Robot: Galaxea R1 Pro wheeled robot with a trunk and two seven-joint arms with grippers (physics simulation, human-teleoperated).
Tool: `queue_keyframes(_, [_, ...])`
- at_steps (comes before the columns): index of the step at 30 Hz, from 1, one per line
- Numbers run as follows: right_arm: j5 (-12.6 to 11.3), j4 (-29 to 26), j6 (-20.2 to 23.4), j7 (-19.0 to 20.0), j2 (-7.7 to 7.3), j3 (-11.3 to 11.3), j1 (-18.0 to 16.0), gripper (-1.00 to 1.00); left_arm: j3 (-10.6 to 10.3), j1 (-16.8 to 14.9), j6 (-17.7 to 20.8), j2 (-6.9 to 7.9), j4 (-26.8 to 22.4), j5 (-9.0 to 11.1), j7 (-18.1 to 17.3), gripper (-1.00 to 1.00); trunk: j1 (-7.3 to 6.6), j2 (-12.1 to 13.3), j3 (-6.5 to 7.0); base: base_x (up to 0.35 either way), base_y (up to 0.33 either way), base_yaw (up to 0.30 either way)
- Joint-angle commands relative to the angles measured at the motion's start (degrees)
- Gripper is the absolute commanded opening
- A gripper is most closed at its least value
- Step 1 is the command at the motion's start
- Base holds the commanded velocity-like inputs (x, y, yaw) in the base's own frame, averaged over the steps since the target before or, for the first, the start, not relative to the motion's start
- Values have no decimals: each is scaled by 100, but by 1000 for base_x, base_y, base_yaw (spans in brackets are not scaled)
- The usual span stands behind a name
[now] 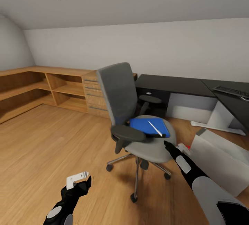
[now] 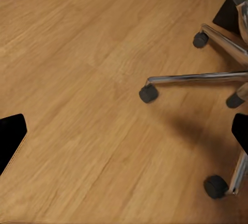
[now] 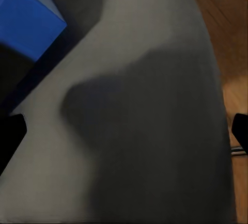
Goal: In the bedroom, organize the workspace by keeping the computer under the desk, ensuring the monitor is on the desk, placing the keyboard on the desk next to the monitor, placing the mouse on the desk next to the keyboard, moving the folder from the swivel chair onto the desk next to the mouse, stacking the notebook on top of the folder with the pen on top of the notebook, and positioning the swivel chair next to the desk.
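Left claw (image 1: 80, 180) wide over wood floor (image 1: 52, 142); right claw (image 1: 172, 148) wide over grey upholstered swivel chair (image 1: 119, 90), thin white pen (image 1: 155, 128).

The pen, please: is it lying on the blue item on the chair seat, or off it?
On it: the pen lies flat across the blue item on the swivel chair seat.

Black arms, grey oval panels, white bracket on left pincer (image 1: 83, 179)
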Motion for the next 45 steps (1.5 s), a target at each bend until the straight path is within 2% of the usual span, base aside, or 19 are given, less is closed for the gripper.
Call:
queue_keyframes(1, [-111, -15, 3, 23, 1, 46, -1, 100, -11, -2, 17, 2, -5, 60, 51, 100, -1, -2, -3, 0, 0, 275])
queue_keyframes(7, [-105, -16, -3, 27, -4, 44, -1, 100, -11, -3, 17, 1, 2, 60, 51, 100, -1, -2, -3, 0, 0, 156])
queue_keyframes(30, [-102, -53, 4, 14, -54, -9, 1, 100, -14, -2, 18, 6, 4, 60, 51, 100, -1, -2, -3, 0, 0, 0])
queue_keyframes(45, [-102, -51, 3, 22, -66, -23, 5, 100, -11, -5, 17, 8, 2, 60, 51, 100, -1, -2, -3, 0, 0, -222])
